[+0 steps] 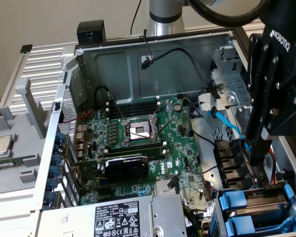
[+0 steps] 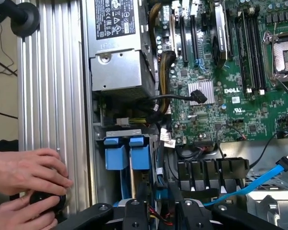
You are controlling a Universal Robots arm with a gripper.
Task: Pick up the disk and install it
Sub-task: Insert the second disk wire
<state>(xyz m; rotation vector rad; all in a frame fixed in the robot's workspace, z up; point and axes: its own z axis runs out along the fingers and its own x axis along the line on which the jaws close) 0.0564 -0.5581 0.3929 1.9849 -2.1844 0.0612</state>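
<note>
Pale beige wall (image 1: 49, 19) at the far side; below it a grey ribbed surface (image 1: 44, 69) carrying an open computer case (image 1: 138, 54) laid flat, motherboard (image 1: 138, 148) facing up. On the exterior view's left, resting on the ribbed surface, a grey plastic shroud (image 1: 19, 113) and a small square CPU chip (image 1: 2, 145). At the near edge of the case, a grey power-supply box (image 1: 138, 217) with a black-and-white label. Near the far wall of the case, a loose black cable (image 1: 172, 54); further to the exterior view's right, a blue data cable (image 1: 227, 126).

In the wrist view, two hands (image 2: 24, 172) of a person at the edge of the ribbed surface, closed around a small dark round object (image 2: 45, 199).

Lodged in the drive cage at the near corner on the exterior view's right: the disk (image 1: 261, 196), clipped in its blue carrier frame, lying flat. Long axis running across the exterior view from left to right, blue handle end pointing to the exterior view's left, toward the power-supply box. Just nearer, a second blue carrier (image 1: 237, 228) alongside it. Label not readable from here.

Hanging above that cage, just on its far side, the claw (image 1: 256, 148): fingers (image 2: 135, 211) standing apart, clamped on nothing, cables visible in the gap, apart from the disk
</note>
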